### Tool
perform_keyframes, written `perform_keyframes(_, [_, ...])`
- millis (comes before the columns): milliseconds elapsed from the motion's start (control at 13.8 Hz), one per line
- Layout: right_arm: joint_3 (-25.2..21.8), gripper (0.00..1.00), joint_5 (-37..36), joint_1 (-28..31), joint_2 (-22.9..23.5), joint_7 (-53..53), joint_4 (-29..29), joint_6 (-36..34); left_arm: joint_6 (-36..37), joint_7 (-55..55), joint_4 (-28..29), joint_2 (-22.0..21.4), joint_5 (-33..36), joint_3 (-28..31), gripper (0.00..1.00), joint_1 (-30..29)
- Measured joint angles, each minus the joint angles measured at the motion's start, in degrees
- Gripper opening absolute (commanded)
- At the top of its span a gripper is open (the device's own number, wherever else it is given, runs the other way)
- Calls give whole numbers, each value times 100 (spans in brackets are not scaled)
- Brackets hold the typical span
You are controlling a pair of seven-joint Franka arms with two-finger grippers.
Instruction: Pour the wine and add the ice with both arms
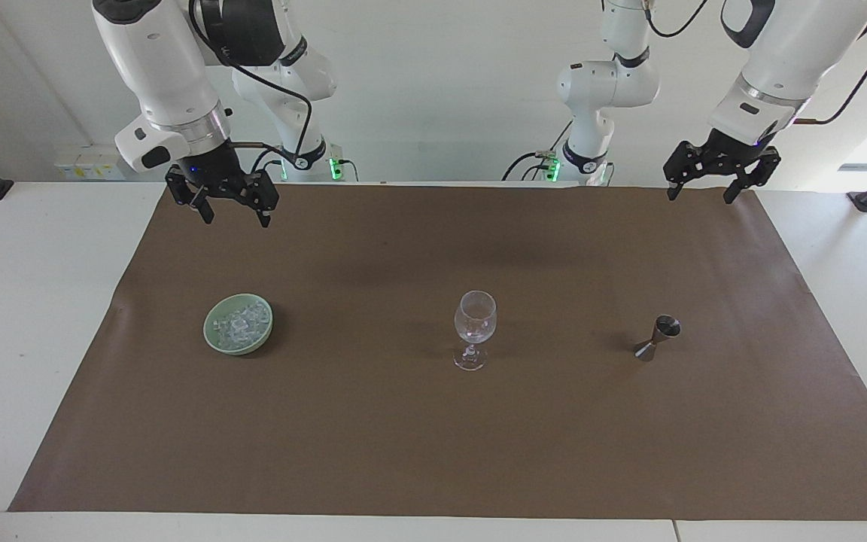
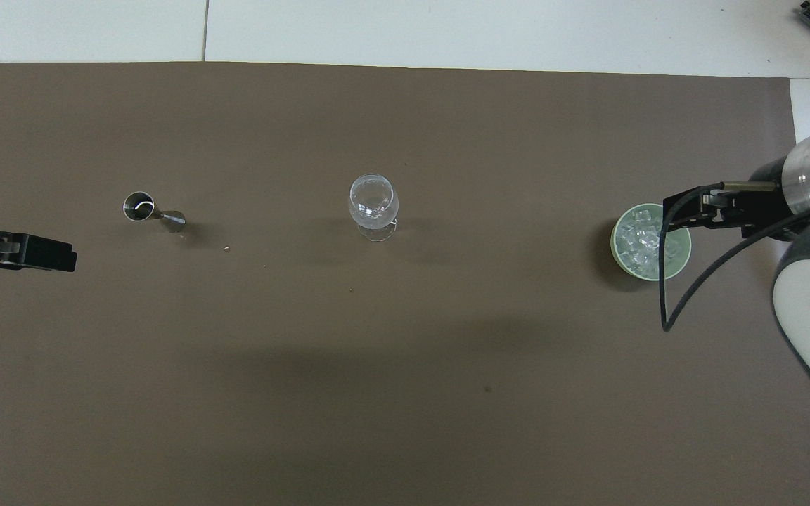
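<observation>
A clear wine glass [image 1: 474, 327] [image 2: 374, 204] stands upright at the middle of the brown mat. A pale green bowl [image 1: 210, 333] [image 2: 615, 247] toward the right arm's end holds the ice [image 1: 241, 325] [image 2: 640, 242], a heap of small clear chunks. A small metal jigger [image 1: 658, 337] [image 2: 148, 209] stands toward the left arm's end; I cannot make out any wine in it. My right gripper [image 1: 234, 218] [image 2: 671, 211] hangs open high above the mat, apart from the bowl. My left gripper [image 1: 699, 197] [image 2: 67, 256] hangs open, raised over the mat's edge by the robots, holding nothing.
The brown mat [image 1: 433, 452] covers most of the white table [image 1: 27, 301]. Bowl, glass and jigger stand in one row with wide gaps between them. A black cable [image 2: 686, 295] loops from the right arm.
</observation>
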State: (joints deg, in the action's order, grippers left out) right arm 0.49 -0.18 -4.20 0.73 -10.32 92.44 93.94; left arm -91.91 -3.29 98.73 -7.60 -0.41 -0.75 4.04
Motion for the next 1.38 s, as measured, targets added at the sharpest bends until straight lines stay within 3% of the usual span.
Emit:
perform_keyframes(798, [0,100,0,0,0,0,0,0,-104,157,4,-9,-3,-35,100,3])
perform_keyframes(1379, [0,100,0,0,0,0,0,0,-182,1786,466,-204,-268,40,100,-10])
